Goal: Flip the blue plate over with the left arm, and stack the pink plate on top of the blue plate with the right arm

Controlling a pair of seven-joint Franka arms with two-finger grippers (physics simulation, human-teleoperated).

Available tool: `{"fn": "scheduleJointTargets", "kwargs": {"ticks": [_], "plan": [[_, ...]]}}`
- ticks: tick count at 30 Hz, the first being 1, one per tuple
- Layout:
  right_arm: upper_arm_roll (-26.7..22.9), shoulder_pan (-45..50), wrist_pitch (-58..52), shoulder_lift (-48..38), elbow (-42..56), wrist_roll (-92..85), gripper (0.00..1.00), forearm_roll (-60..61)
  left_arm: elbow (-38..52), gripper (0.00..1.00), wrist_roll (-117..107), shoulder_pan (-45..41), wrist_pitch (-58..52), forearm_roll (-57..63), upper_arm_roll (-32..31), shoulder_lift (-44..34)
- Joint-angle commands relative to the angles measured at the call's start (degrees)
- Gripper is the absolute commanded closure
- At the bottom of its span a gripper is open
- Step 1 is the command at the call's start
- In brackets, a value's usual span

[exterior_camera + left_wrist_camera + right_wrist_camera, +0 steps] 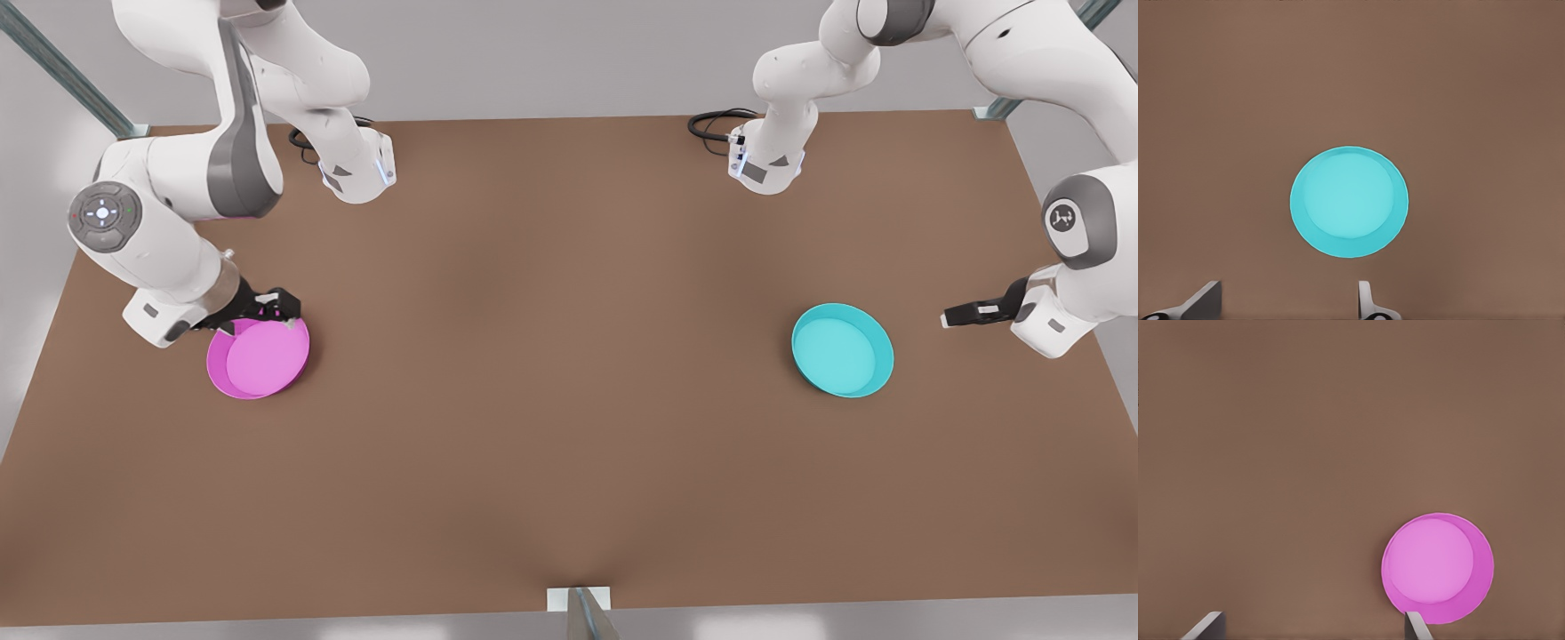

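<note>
In the front view, the blue plate (pixel 843 349) lies rim up on the brown tabletop (pixel 551 400), on the front view's right. Your left tool (pixel 953 316) hovers just beside it, apart from its rim. On the front view's left, the right tool (pixel 277 311) is at the far edge of the pink plate (pixel 259 357); I cannot tell there if it touches the rim.

In the left wrist view, the left tool's fingers (pixel 1205 300) stand wide apart and hold nothing. The blue plate lies ahead of them. Bring one finger under the rim and one inside before you close, I think, so the flip does not slip.

In the right wrist view, the right tool's fingers (pixel 1417 628) are spread and empty, one near the pink plate's rim. Let this arm wait.
</note>
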Motion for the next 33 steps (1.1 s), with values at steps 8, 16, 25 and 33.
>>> {"fn": "scheduleJointTargets", "kwargs": {"ticks": [8, 16, 25, 33], "plan": [[0.2, -6.0, -4.1, 4.1, -0.9, 0.0, 0.0, 0.7, -13.3, 0.0, 25.9, 12.8, 15.4, -16.7, 0.5, 12.5], [0.2, -15.9, -4.4, 5.6, -2.3, -11.3, 0.0, 1.7, -15.1, 0.0, 28.7, 12.8, 19.4, -17.5, 0.4, 20.2], [0.2, -20.0, -2.3, 9.5, -2.0, -16.9, 0.0, 6.9, -15.2, 0.14, 33.3, 12.5, 20.7, -17.0, 0.2, 22.8], [0.2, -20.0, -1.8, 10.9, -1.7, -17.4, 0.0, 7.8, -15.3, 0.33, 33.1, 12.3, 20.7, -17.0, 0.1, 23.6]]}}
